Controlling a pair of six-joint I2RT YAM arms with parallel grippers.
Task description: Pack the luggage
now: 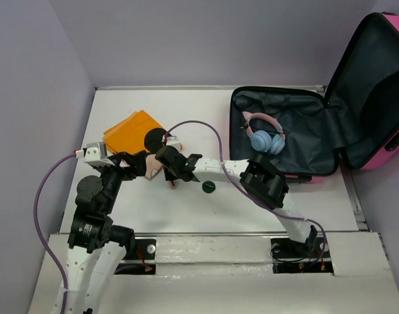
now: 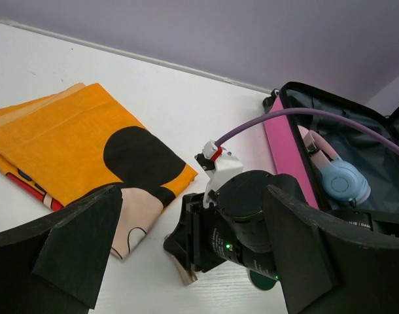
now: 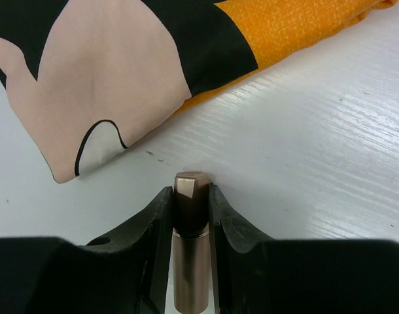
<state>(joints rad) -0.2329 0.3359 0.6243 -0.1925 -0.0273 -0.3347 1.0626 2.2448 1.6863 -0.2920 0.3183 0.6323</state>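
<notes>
Packing looks barely begun: suitcase [image 1: 304, 124] lies open at the table's [image 1: 252, 209] far right with only headphones [image 1: 266, 137] inside, orange cloth [image 1: 131, 131] and green disc [image 1: 208, 187] unpacked, right gripper [image 3: 191, 196] pinching a bronze tube [image 3: 190, 248], left gripper [image 1: 133, 163] spread wide, empty.

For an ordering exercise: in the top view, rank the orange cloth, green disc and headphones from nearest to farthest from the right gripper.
1. Orange cloth, left of the right gripper holding a bronze tube.
2. Green disc, to its right.
3. Blue headphones, in the luggage, far right.
</notes>
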